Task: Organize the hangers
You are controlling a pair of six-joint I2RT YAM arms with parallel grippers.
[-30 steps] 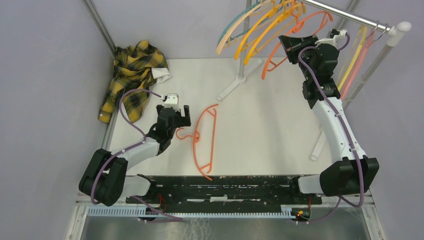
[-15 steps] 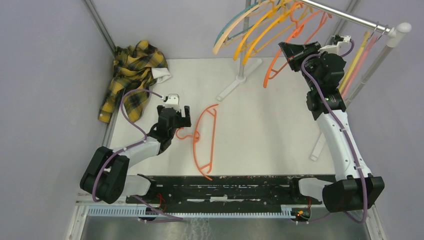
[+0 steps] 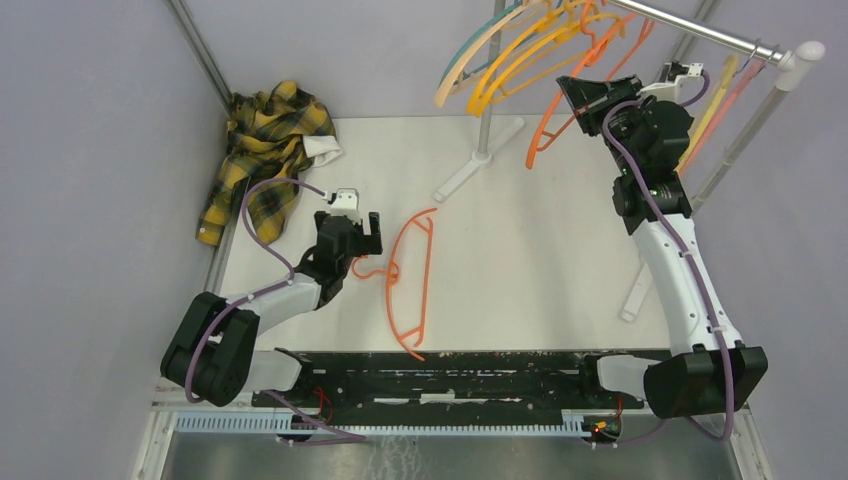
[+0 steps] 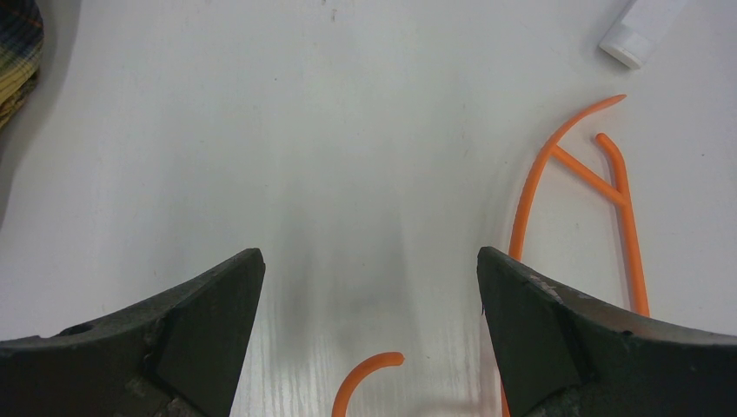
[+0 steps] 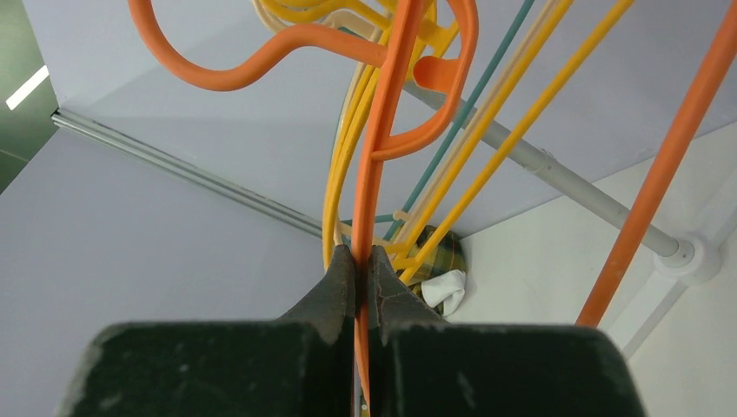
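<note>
While most hangers already hang on the rail over the surface's far-right corner, the right pincer is clenched on an orange hanger up there, prob. mid-hanging. One loose orange hanger lies toward the near edge, w/ the left pincer released and straddling its hook, so approx. one is left.

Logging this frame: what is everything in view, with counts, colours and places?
flat hanger: one, orange, lying on the table right of the left gripper
held hanger: one, orange, raised near the rail
bunched hangers: several, teal, peach, yellow, orange, hanging far centre
end hangers: two, yellow and pink, at the rail's right end
shirt: one, yellow-black plaid, far left corner
rail: one, silver, far right
table: one, white
left gripper: open, above the flat hanger's hook
right gripper: shut on the held hanger
</note>
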